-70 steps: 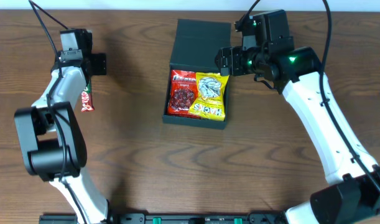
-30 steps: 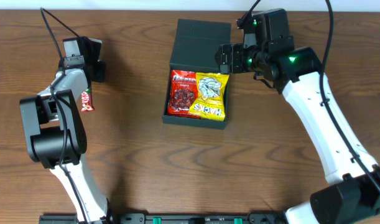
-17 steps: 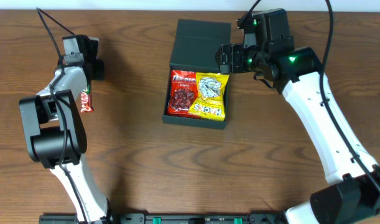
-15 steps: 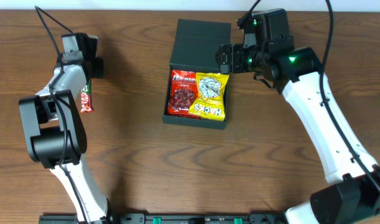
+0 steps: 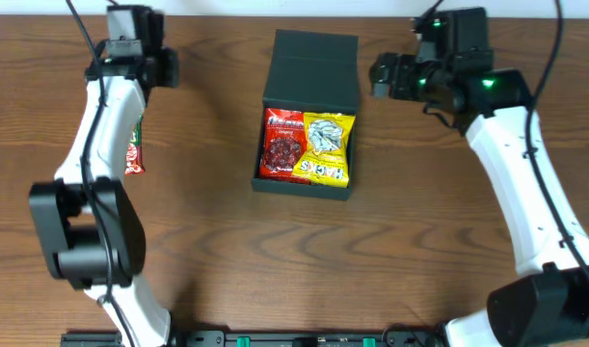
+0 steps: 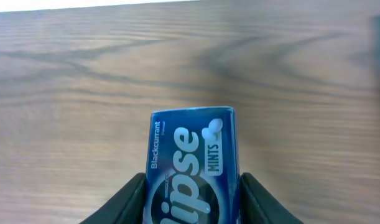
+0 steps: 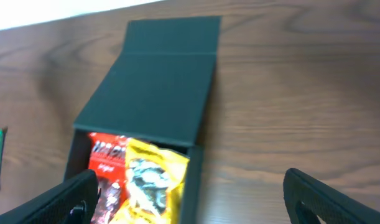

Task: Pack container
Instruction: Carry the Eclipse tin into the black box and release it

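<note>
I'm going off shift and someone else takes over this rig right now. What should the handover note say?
The left gripper is shut on a blue mints tin, at the table's far left, away from the container.
The right gripper is open and empty, beside the container's far right corner.
The container sits mid-table with its lid open; a red packet and a yellow packet lie side by side inside.
Done: two packets packed.
Left: put the tin in, probably also the red candy bar lying by the left arm, then close the lid.
</note>
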Available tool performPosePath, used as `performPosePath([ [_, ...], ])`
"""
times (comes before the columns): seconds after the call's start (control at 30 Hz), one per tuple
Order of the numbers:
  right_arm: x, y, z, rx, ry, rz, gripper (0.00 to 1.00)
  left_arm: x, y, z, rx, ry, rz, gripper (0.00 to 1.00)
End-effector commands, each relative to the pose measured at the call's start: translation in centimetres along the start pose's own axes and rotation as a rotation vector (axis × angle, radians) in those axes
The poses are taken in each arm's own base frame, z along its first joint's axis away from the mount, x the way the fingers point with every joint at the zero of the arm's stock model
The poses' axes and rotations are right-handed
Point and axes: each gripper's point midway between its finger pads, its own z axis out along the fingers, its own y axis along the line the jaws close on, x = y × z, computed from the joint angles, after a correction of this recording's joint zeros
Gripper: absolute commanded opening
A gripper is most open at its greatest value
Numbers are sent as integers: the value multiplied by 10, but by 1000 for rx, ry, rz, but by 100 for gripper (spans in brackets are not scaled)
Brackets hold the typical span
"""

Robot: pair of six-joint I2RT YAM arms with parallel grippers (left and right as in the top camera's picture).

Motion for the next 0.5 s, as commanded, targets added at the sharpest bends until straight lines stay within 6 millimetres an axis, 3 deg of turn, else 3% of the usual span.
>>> performPosePath([
  [0.0,-5,-17,-1,23,-11,42,97,4,-48,-26,93,37,-92,6],
  [0.17,-13,-45,-5,61,-27,43,98,58,-121,-44,186,224,137,6],
  [0.23,-15,-52,-7,73,-30,36,98,72,-143,-51,206,263,162,6],
  [0.37,-14,-60,-8,86,-22,19,98,86,-186,-63,241,284,179,6],
  [0.47,-12,-61,-8,88,-13,-1,98,91,-199,-65,184,253,243,6],
])
